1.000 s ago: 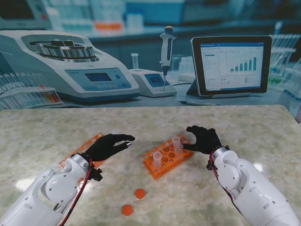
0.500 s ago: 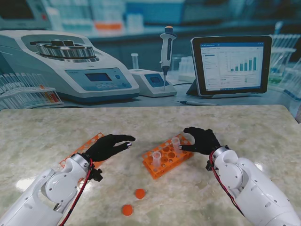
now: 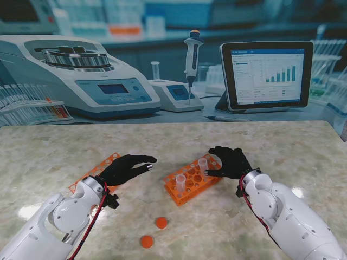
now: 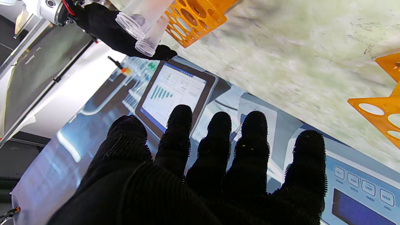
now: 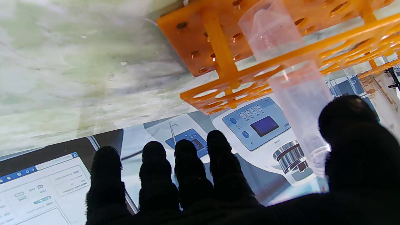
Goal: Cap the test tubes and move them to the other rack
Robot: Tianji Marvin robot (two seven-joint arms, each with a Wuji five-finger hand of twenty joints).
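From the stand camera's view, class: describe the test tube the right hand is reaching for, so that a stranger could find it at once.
Find the orange rack standing mid-table. Two clear, uncapped tubes stand in it. Yours is the tube farther from me, right beside the black right hand; the other tube stands nearer to me, toward the rack's left corner.

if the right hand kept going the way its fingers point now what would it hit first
Most likely the farther test tube in the orange rack: the right hand is open just beside it, thumb close to the tube. Whether they already touch is unclear.
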